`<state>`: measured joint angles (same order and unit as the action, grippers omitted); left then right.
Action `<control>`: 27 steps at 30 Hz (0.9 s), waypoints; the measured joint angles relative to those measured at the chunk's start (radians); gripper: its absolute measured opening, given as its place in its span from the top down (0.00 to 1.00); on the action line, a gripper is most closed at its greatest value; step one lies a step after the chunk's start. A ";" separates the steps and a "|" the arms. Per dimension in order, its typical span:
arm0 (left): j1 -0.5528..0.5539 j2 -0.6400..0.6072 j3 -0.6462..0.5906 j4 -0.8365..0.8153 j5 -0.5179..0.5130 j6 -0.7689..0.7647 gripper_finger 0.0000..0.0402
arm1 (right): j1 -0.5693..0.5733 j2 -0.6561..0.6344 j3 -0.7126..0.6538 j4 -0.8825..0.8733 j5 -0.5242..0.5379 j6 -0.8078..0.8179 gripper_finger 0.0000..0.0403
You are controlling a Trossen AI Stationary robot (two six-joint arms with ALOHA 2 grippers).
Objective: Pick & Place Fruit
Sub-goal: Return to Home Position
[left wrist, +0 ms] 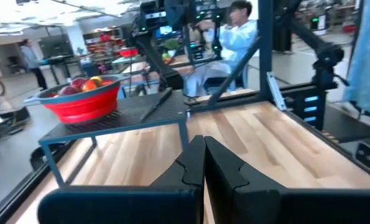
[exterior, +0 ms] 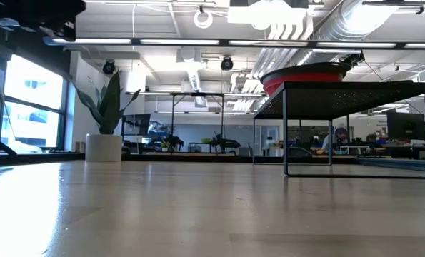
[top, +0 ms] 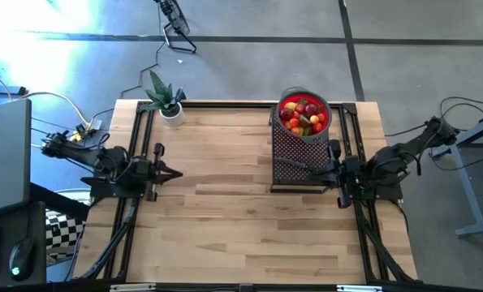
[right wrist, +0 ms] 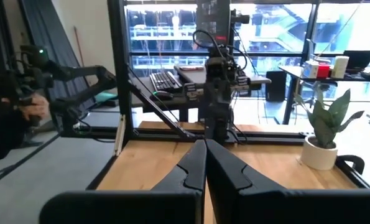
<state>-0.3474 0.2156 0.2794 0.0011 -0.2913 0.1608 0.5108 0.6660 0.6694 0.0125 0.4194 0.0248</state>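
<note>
Fruit [top: 303, 114] lay heaped in the red bowl [left wrist: 82, 107] atop the black shelf [top: 294, 162]; the left gripper [left wrist: 203, 139] sat well apart from that shelf, the right gripper [right wrist: 204, 143] just beside it, both with jaws pressed tight together

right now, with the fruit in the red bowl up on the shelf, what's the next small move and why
Probably none beyond parking: the fruit sits piled in the red bowl on the black shelf, and the left pincer and right pincer are shut and empty at the table's sides.
</note>
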 joint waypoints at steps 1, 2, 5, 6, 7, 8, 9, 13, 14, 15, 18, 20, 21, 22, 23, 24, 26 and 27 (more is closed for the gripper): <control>0.000 -0.021 0.000 -0.020 0.010 0.000 1.00 | 0.004 -0.005 -0.005 -0.002 0.002 0.002 0.99; 0.000 -0.040 0.000 -0.037 0.021 0.000 1.00 | 0.008 -0.008 -0.008 -0.001 0.003 0.003 0.99; 0.000 -0.096 0.000 -0.078 0.041 0.002 1.00 | 0.015 -0.014 -0.012 0.004 0.005 0.003 0.99; 0.000 -0.113 0.000 -0.089 0.049 0.012 1.00 | 0.016 -0.014 -0.012 0.008 0.009 0.004 0.99; 0.000 -0.129 0.000 -0.097 0.059 0.024 1.00 | 0.015 -0.014 -0.012 0.008 0.013 0.004 0.99; 0.000 -0.147 0.000 -0.102 0.073 0.037 1.00 | 0.015 -0.014 -0.012 0.008 0.013 0.004 0.99; 0.000 -0.163 0.000 -0.106 0.085 0.044 1.00 | 0.015 -0.013 -0.012 0.008 0.014 0.004 0.99; 0.000 -0.211 0.000 -0.145 0.124 0.058 1.00 | 0.015 -0.013 -0.012 0.008 0.013 0.004 0.99; 0.000 -0.210 0.000 -0.157 0.129 0.063 1.00 | 0.015 -0.013 -0.012 0.007 0.013 0.004 0.99; 0.000 -0.209 0.000 -0.168 0.134 0.070 1.00 | 0.015 -0.013 -0.012 0.008 0.013 0.004 0.99; 0.000 -0.209 0.000 -0.191 0.174 0.080 1.00 | 0.015 -0.013 -0.012 0.008 0.013 0.005 0.99; 0.000 -0.210 -0.019 -0.162 0.200 0.082 1.00 | 0.015 -0.013 -0.012 0.008 0.013 0.005 0.99; 0.000 -0.210 -0.035 -0.146 0.204 0.085 1.00 | 0.015 -0.013 -0.012 0.011 0.013 0.005 0.99; 0.000 -0.210 -0.055 -0.132 0.205 0.087 1.00 | 0.015 -0.013 -0.012 0.014 0.013 0.005 0.99; 0.000 -0.209 -0.075 -0.113 0.207 0.089 1.00 | 0.015 -0.013 -0.012 0.016 0.013 0.005 0.99; 0.000 -0.208 -0.096 -0.085 0.212 0.089 1.00 | 0.015 -0.013 -0.012 0.018 0.013 0.005 0.99; 0.000 -0.209 -0.135 -0.027 0.221 0.090 1.00 | 0.015 -0.013 -0.012 0.020 0.013 0.005 0.99; 0.000 -0.210 -0.154 -0.002 0.224 0.089 1.00 | 0.015 -0.013 -0.012 0.022 0.013 0.005 0.99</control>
<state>-0.3473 0.0056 0.1252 -0.0010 -0.0677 0.2500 0.5259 0.6529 0.6575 0.0342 0.4324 0.0296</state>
